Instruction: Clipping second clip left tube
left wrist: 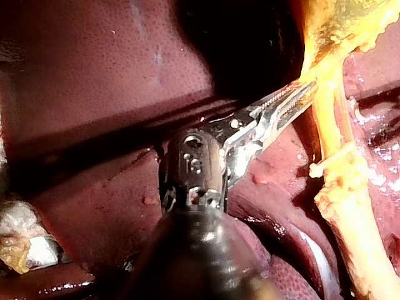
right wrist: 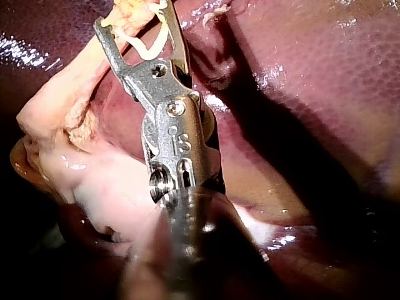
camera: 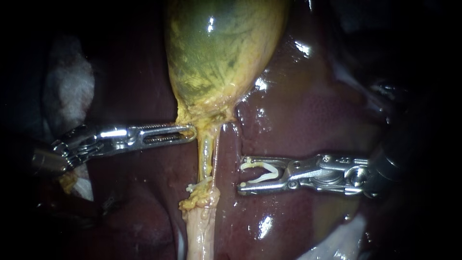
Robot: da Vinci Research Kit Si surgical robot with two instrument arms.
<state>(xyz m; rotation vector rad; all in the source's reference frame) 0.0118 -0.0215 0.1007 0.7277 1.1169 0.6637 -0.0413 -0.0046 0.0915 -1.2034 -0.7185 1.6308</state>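
Here, the left tube point(camera: 206, 156) runs down from the neck of the gallbladder point(camera: 221, 53) to a lumpy yellow knot of fat. A seated clip point(camera: 198, 186) already crosses it just above that knot. The tube looks thin, soft and wet. I judge it would slip easily and tear if dragged or pinched askew, so it wants a square, gentle bite. The best place looks like the bare stretch between the gallbladder's neck and the seated clip.

The right instrument point(camera: 240, 176) lies level with the lower part of that stretch, near the tube but apart from it. Its jaws stand wide and grasp a loaded clip point(camera: 262, 174), whose white legs spread open toward the tube.

The left instrument point(camera: 192, 132) reaches in to the gallbladder's neck. Its jaws lie clenched together and appear to pinch the neck's edge, which would keep the tube stretched.

A finer strand point(camera: 216, 159) lies just beside the left tube on the right instrument's side. The open clip would likely meet it first and could catch both. The fat by the seated clip crowds the lower end. The glistening liver point(camera: 308, 115) lies under everything, and gauze point(camera: 67, 91) sits well off behind the left instrument.
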